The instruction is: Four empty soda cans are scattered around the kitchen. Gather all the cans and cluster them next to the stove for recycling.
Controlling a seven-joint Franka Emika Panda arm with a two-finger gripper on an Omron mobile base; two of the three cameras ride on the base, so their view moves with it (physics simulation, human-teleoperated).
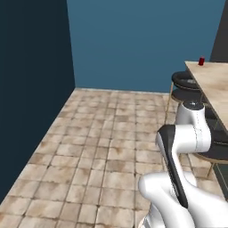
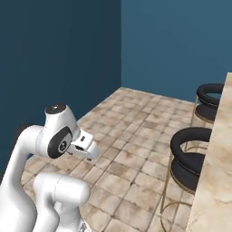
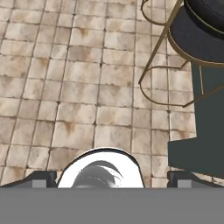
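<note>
Kitchen surfaces and finishes

Floor (image 1: 102, 147) of matt brown stone-look tiles, mottled, with dark grout lines. Walls (image 1: 142, 40) in flat, smooth blue paint. Counter (image 1: 213, 84) of smooth beige marble. Stools (image 2: 192, 156) with thin brassy metal frames and black padded seats, faintly sheeny. Small red soda can (image 1: 201, 61), finish too small to judge.

The brown tiled floor (image 1: 98, 147) lies open from the robot out to the blue walls (image 1: 142, 40). To its right, black bar stools (image 2: 192, 161) on thin brass legs crowd the edge of the marble counter (image 1: 216, 84), blocking low passage there.
</note>
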